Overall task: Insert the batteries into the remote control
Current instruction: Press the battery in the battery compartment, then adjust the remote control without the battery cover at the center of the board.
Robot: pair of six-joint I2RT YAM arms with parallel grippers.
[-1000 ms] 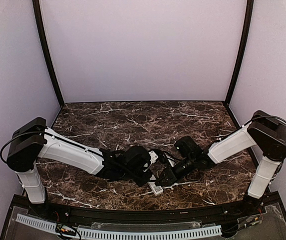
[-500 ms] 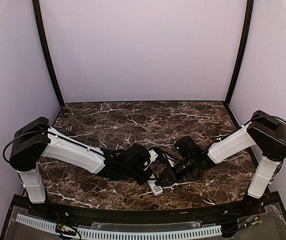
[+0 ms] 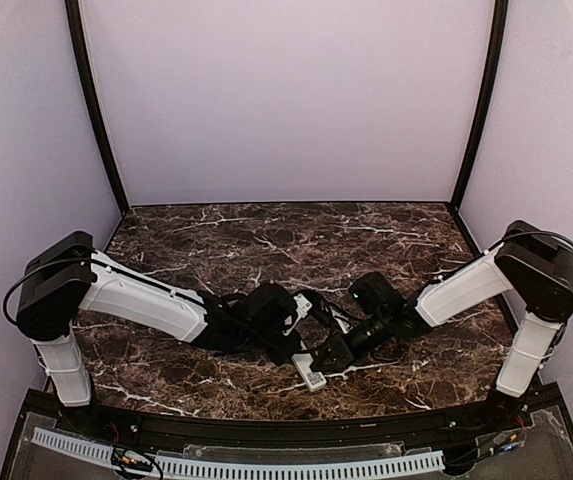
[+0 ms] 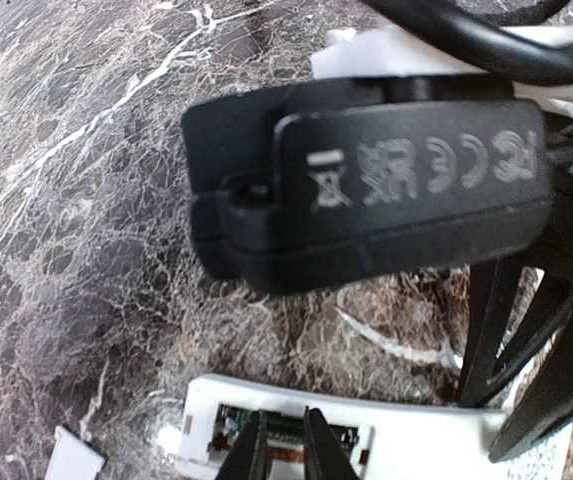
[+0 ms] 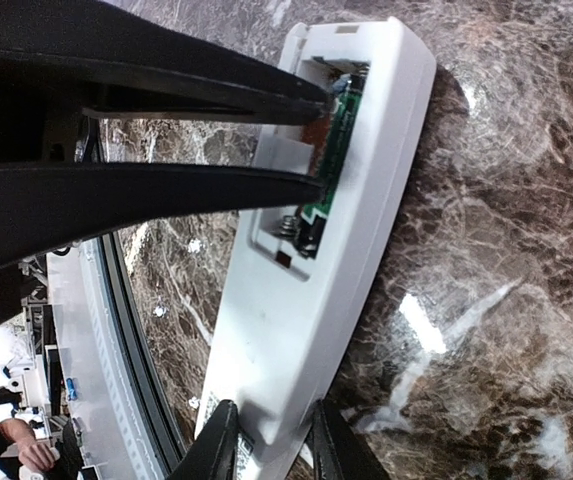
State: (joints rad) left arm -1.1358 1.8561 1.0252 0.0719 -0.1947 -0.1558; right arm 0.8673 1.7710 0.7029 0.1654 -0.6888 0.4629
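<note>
— Starting at the left: what is the left hand (image 4: 284, 447) doing?

— It is low over the middle of the desk (image 4: 86, 200). Its two fingers are almost together, with only a thin gap. The tips stand inside the open compartment (image 5: 296, 200) of the remote (image 4: 416, 445). I cannot tell if something is pinched between them.

— Is there something beside it?

— Yes, in the left wrist view a small white piece (image 4: 74, 462) lies flat on the desk. It is to the left of the remote and apart from it.

— And where is the remote itself?

— It lies on the desk in the middle, near the front edge, between the two hands. Its back side is up and the compartment is uncovered. A green battery (image 5: 336, 140) and a spring (image 5: 288, 228) show inside.

— Then the right side?

— The right hand (image 5: 274, 440) grips the remote at the end away from the compartment. One finger presses on each long side. In the left wrist view its black housing (image 4: 386, 190) hangs just above the remote.
</note>
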